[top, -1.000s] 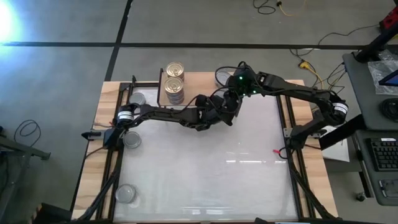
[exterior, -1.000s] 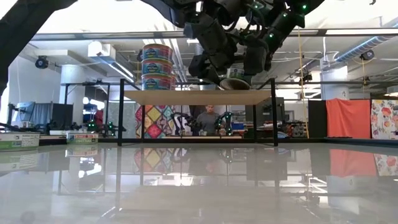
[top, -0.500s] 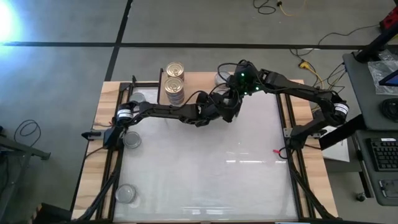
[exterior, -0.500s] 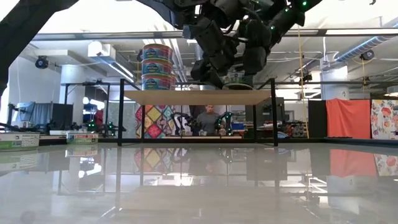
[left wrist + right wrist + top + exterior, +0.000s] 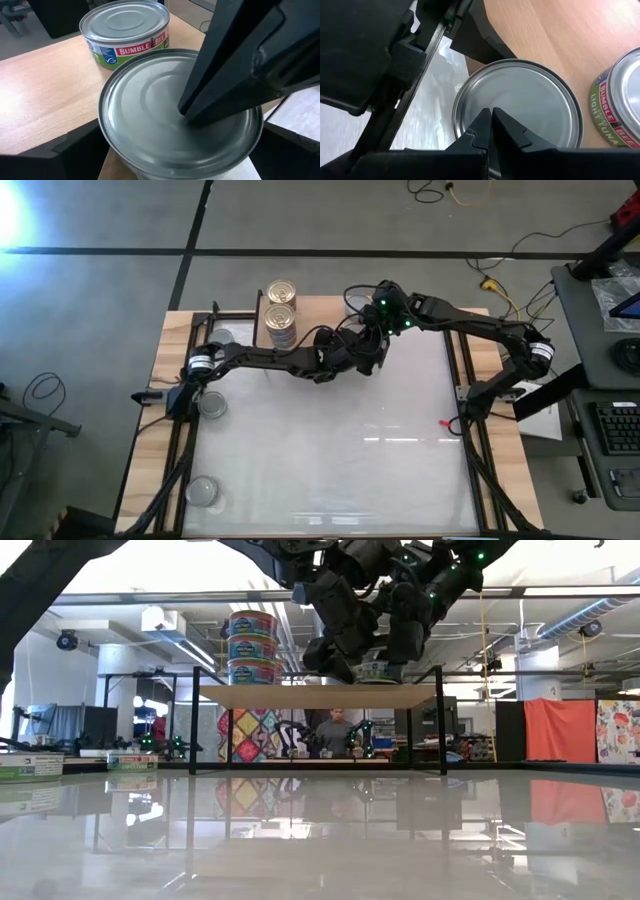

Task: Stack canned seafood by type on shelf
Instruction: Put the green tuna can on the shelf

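Observation:
A silver-lidded tin [image 5: 165, 120] sits at the near edge of the shelf [image 5: 320, 312] between the fingers of my left gripper [image 5: 360, 354]. My right gripper [image 5: 491, 117] is shut, its tips down on that tin's lid. A second silver-lidded tin [image 5: 125, 30] with a green and red label stands on the board just behind it. At the shelf's left end stands a stack of gold-lidded tins [image 5: 252, 645]. In the low view the held tin [image 5: 378, 670] is at the level of the board [image 5: 300, 695], half hidden by both grippers. My left gripper holds the tin by its round side wall [image 5: 106, 145], one finger [image 5: 75, 150] on each side, coming slanting down from the near left. The tin is upright at the board's edge; whether its bottom rests there I cannot tell. My right gripper presses its shut fingertips [image 5: 200, 107] on the lid [image 5: 530, 100], a little off the middle. It comes slanting down from the table's right.
Three loose silver-lidded tins lie along the table's left side [image 5: 222, 338], [image 5: 212, 405], [image 5: 203, 490]. The white table top [image 5: 330, 450] lies open in front of the shelf. A person [image 5: 335, 730] sits in the room beyond the shelf.
The tin in my left gripper has come down a little, from above the board to the board's level. My right gripper has turned at the wrist and stayed shut on the lid.

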### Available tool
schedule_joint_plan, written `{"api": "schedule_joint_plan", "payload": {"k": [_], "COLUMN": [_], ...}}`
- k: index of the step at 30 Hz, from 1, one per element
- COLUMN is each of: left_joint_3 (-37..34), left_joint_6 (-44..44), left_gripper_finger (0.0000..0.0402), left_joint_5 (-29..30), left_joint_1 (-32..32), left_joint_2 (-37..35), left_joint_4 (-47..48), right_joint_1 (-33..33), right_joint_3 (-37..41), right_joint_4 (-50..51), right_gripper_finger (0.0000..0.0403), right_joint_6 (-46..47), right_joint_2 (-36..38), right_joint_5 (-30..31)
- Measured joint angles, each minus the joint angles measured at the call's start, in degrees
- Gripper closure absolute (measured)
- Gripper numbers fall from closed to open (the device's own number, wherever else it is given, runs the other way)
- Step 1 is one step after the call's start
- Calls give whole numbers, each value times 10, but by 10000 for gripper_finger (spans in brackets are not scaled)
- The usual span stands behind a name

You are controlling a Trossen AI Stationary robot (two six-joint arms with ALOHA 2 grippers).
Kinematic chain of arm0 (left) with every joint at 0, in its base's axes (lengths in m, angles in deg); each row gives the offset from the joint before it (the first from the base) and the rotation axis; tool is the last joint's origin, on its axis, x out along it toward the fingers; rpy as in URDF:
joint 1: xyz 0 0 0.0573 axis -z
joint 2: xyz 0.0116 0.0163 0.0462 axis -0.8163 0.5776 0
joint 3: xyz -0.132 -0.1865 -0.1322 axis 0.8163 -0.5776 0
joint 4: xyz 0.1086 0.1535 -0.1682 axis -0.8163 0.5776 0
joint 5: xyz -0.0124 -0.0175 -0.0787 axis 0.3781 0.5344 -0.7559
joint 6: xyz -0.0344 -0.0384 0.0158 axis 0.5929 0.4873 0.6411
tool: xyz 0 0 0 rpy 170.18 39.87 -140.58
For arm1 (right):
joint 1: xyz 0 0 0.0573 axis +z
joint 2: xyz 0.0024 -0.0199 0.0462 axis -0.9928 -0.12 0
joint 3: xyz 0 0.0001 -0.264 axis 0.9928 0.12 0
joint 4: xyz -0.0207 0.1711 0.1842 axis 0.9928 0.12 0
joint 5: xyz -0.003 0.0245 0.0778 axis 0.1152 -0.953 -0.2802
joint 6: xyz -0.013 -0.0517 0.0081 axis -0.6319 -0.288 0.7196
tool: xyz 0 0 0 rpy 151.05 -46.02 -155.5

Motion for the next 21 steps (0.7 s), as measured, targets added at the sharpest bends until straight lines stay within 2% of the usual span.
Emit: {"api": "schedule_joint_plan", "payload": {"k": [5, 9, 15, 21], "left_joint_3": [0, 0, 4, 27], "left_joint_6": [14, 14, 20, 24], "left_gripper_finger": [28, 8, 9, 6], "left_joint_5": [11, 12, 18, 19], "left_joint_1": [0, 0, 9, 14], "left_joint_2": [1, 1, 1, 3], "left_joint_4": [1, 7, 16, 66], "right_joint_1": [0, 0, 1, 1], "right_joint_3": [2, 4, 6, 7], "right_joint_4": [0, -2, -1, 7], "right_gripper_finger": [390, 390, 390, 390], "right_joint_6": [3, 5, 11, 9], "right_joint_2": [0, 0, -5, -19], "right_joint_5": [2, 1, 40, 43]}}
